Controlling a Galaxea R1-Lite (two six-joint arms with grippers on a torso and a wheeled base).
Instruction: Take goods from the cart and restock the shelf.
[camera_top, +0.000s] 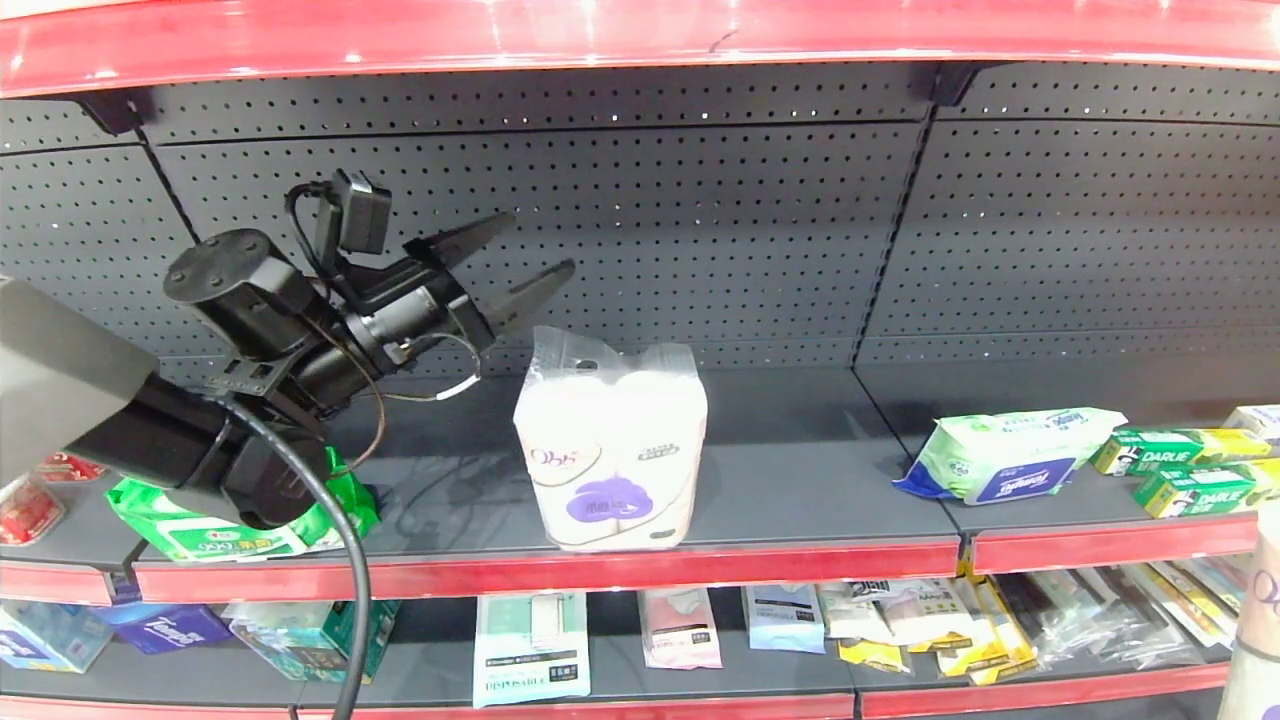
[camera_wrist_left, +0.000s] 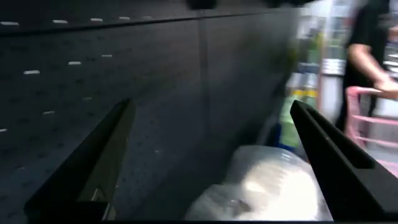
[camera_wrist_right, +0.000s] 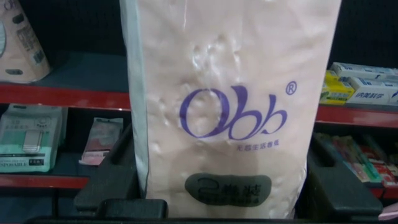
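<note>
The left arm (camera_top: 200, 440) half hides a green pack (camera_top: 160, 532); the toilet paper (camera_wrist_left: 267, 186) is in full view, a second pack (camera_top: 1260, 620) cut off.

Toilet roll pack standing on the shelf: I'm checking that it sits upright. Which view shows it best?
The head view: the toilet roll pack shows whole, upright at the front edge of the shelf. The left wrist view gives its blurred top; the right wrist view, one side of it.

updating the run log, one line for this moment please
left gripper: open, near toilet paper pack on shelf | right gripper: shut on second pack
</note>
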